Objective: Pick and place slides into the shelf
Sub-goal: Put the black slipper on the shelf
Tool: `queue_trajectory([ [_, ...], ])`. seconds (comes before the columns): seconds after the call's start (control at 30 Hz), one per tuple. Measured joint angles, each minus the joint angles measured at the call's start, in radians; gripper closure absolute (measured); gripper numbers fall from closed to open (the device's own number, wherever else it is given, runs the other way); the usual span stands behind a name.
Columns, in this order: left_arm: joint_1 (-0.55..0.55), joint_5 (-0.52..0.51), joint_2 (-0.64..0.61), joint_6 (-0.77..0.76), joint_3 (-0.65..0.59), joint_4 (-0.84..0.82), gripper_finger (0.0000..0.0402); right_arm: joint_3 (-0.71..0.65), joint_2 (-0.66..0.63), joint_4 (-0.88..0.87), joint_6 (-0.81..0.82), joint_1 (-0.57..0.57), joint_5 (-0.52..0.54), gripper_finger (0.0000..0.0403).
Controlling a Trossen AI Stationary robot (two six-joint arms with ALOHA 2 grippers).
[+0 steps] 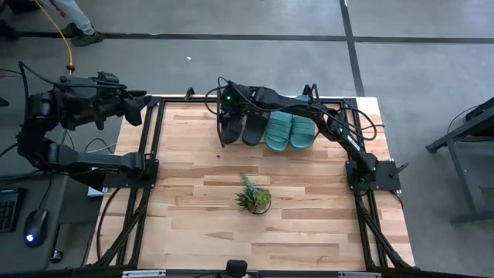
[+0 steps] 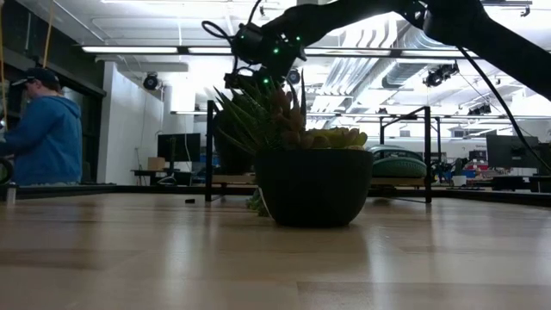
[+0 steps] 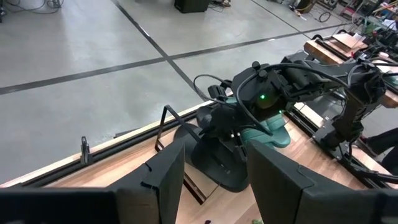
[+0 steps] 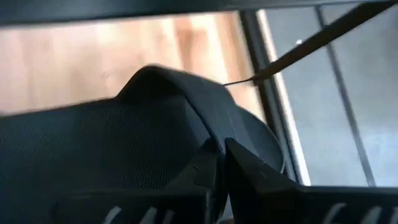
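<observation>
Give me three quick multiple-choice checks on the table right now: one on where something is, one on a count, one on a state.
1. Where is the potted plant?
A. On the shelf
B. On the open tabletop, nearer the front than the shelf
C. On the floor

2. How many teal sandals sit on the shelf?
A. One
B. Two
C. Four

3. How are the right gripper fingers?
A. Wide open
B. Out of sight
C. Shut, over the black sandals

Answers:
1 B: the high view shows it alone mid-table.
2 B: two teal ones lie side by side.
3 C: the right wrist view shows its fingers together above a black strap.
</observation>
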Motion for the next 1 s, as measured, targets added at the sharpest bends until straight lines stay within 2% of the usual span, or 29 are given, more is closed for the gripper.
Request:
queue_trajectory([
  [0.17, 0.000, 0.000, 0.000, -0.025, 0.000, 0.000, 0.0245, 0.001, 0.000, -0.073, -0.014, 0.000, -0.037, 0.0360],
  [0.37, 0.000, 0.000, 0.000, -0.025, 0.000, 0.026, 0.0245, 0.001, 0.000, -0.066, -0.020, -0.001, -0.041, 0.0262],
  [0.5, 0.000, 0.000, 0.000, -0.025, 0.000, 0.061, 0.0245, 0.001, 0.000, -0.059, -0.017, -0.014, 0.005, 0.0196],
  [0.63, 0.000, 0.000, 0.001, -0.026, 0.000, 0.069, 0.0245, 0.001, 0.000, -0.062, 0.030, -0.037, 0.026, 0.0148],
  [0.83, 0.000, 0.000, 0.011, -0.026, 0.000, 0.069, 0.0245, 0.001, 0.000, -0.058, 0.114, -0.071, -0.104, 0.0124],
  [1.0, 0.000, 0.002, 0.037, -0.026, 0.000, 0.071, 0.0245, 0.001, 0.000, -0.073, 0.117, -0.062, -0.130, 0.0124],
])
